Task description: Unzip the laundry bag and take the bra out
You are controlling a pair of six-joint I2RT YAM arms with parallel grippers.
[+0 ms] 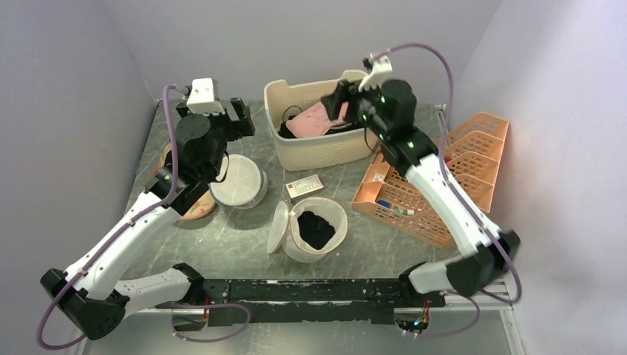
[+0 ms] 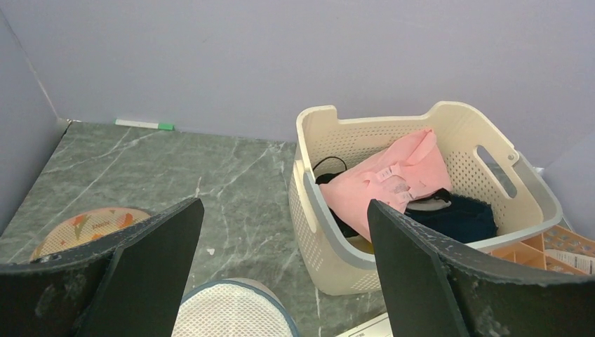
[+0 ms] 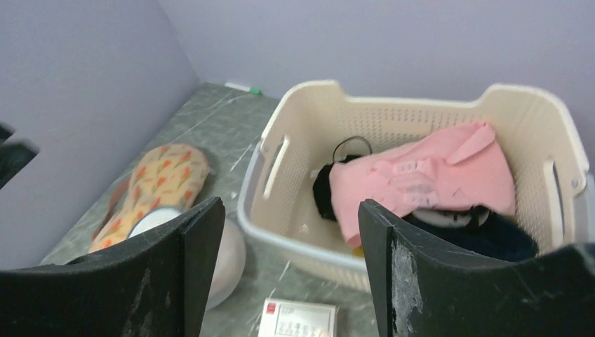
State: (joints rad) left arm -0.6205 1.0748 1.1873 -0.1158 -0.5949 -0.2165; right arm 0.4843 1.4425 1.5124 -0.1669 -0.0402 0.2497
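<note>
The laundry bag (image 1: 330,215) lies unzipped at the table's middle, its round lid (image 1: 278,228) flipped out to the left. Something dark (image 1: 316,229) shows inside it. A pink garment (image 1: 314,120) (image 3: 428,179) (image 2: 393,175), which I take for the bra, lies on top of dark clothes in the cream basket (image 1: 296,92). My right gripper (image 1: 336,100) (image 3: 289,205) hangs open over the basket's right part, with nothing between its fingers. Left of the basket, my left gripper (image 1: 244,122) (image 2: 281,207) stands wide open and empty above a plain white mesh bag (image 1: 238,181) (image 2: 228,312).
A small white box (image 1: 304,186) (image 3: 298,319) lies between the basket and the laundry bag. An orange divided tray (image 1: 444,177) leans at the right. A flat patterned piece (image 1: 198,207) (image 3: 158,182) lies under the left arm. Purple walls close in the sides and back.
</note>
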